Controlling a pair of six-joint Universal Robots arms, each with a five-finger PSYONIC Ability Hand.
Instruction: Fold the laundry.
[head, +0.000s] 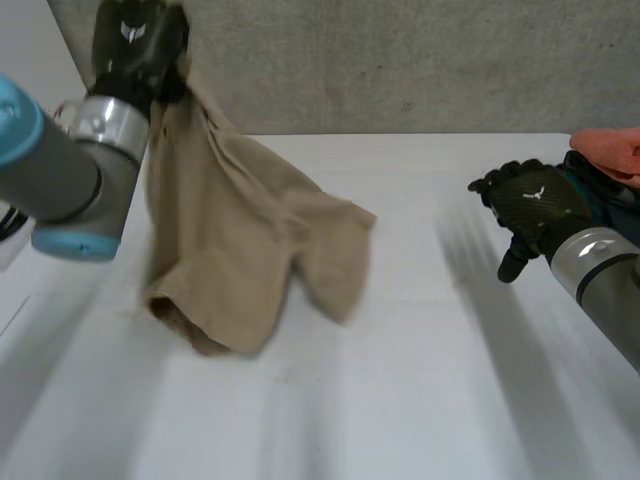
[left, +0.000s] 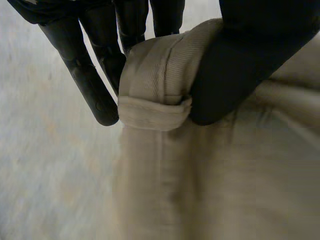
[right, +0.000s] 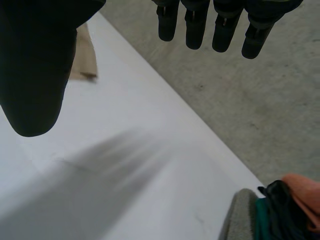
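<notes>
One tan cloth (head: 250, 240) held up over a white worktop (head: 420, 390).
The low end of the cloth touches the worktop. Its top hangs from the left hand (head: 140, 45), whose fingers (left: 95, 85) and thumb pinch a thick folded edge. The right hand (head: 530, 205) floats off to the side, well apart from the cloth, its fingers (right: 196, 30) straight and holding nothing. Just past it sits one pile of clothes (head: 610, 150), orange, green and grey. Far back stands a grey wall (head: 420, 60).

Lab: bare concrete wall (head: 400, 60), white table (head: 430, 330)
</notes>
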